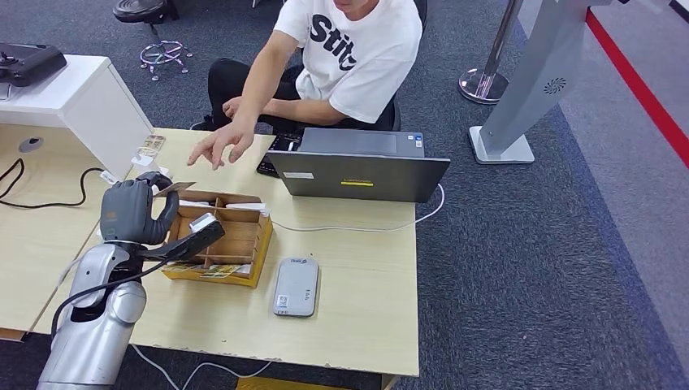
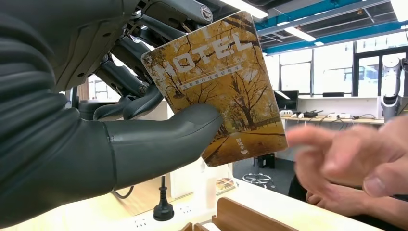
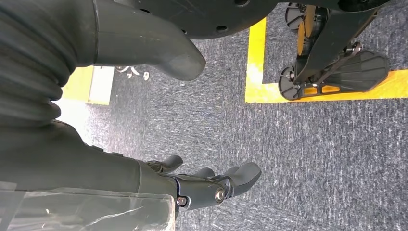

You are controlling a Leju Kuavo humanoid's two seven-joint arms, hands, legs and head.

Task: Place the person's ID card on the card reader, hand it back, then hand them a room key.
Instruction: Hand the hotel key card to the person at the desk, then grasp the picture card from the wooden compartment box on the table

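Pale desk [image 1: 357,276] below, the left hand [image 1: 134,213] pinches the key card [image 2: 221,86] between thumb and fingers; thin, stiff, light, probably slippery, best taken by its free edge, near the person's hand [image 1: 219,145].

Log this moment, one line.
stage: key handover | left robot hand: holds room key | person's hand: reaching | right robot hand: empty

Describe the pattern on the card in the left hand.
Golden autumn trees with white MOTEL lettering on the card; left wrist view shows it best.
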